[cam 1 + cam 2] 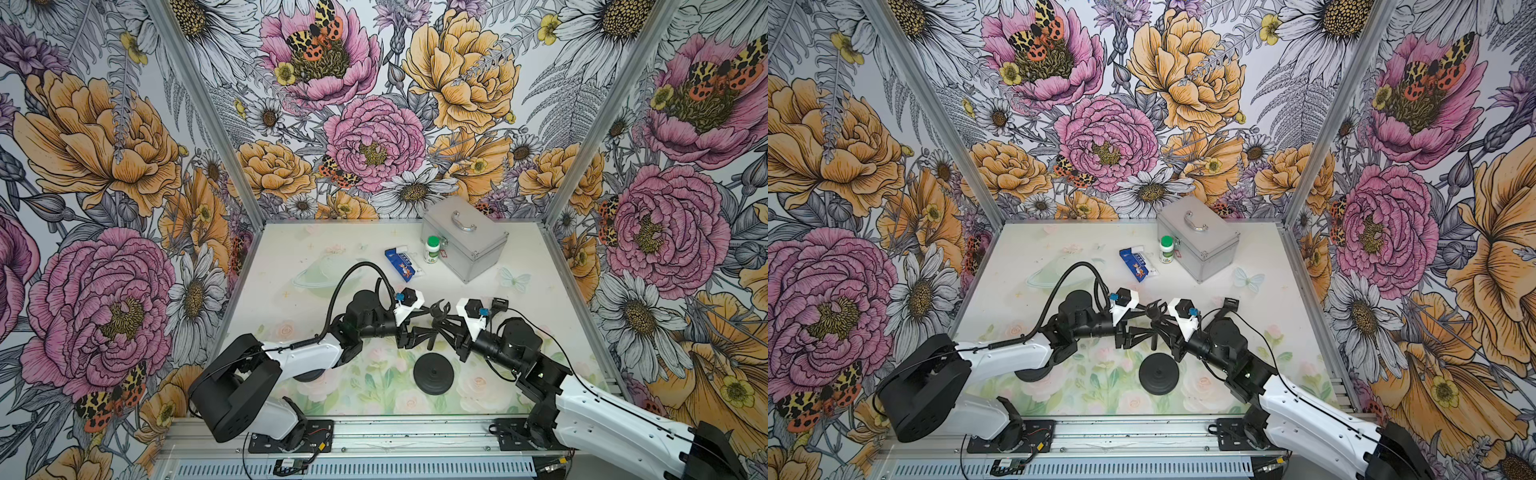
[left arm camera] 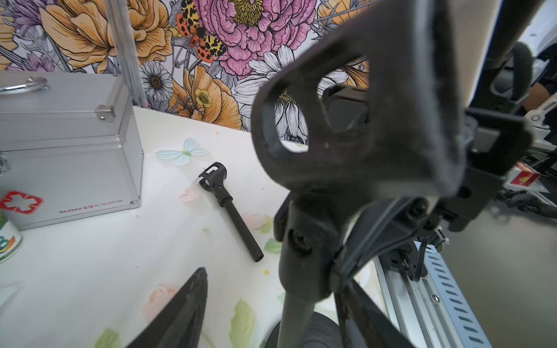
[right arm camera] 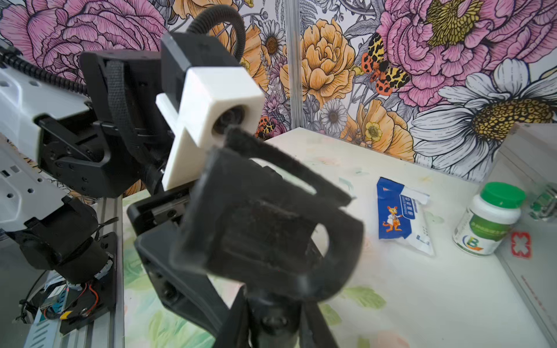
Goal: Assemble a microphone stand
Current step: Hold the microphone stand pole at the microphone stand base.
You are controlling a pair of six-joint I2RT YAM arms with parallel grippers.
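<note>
A black microphone clip (image 1: 439, 311) on a short rod (image 1: 430, 340) hangs upright over the table, above and behind the round black base (image 1: 432, 376). My right gripper (image 3: 274, 325) is shut on the clip's stem, one finger pressing each side. My left gripper (image 2: 271, 313) is open around the rod (image 2: 294, 313); one finger (image 2: 180, 310) stands well clear of it. Both grippers meet at the clip in both top views, left (image 1: 1142, 330) and right (image 1: 1167, 328). A second clip with rod (image 2: 229, 211) lies on the table near the case.
A silver case (image 1: 465, 237) stands at the back right, with a green-capped bottle (image 1: 433, 249) and a blue packet (image 1: 401, 264) beside it. The metal rail (image 1: 374, 432) runs along the table's front edge.
</note>
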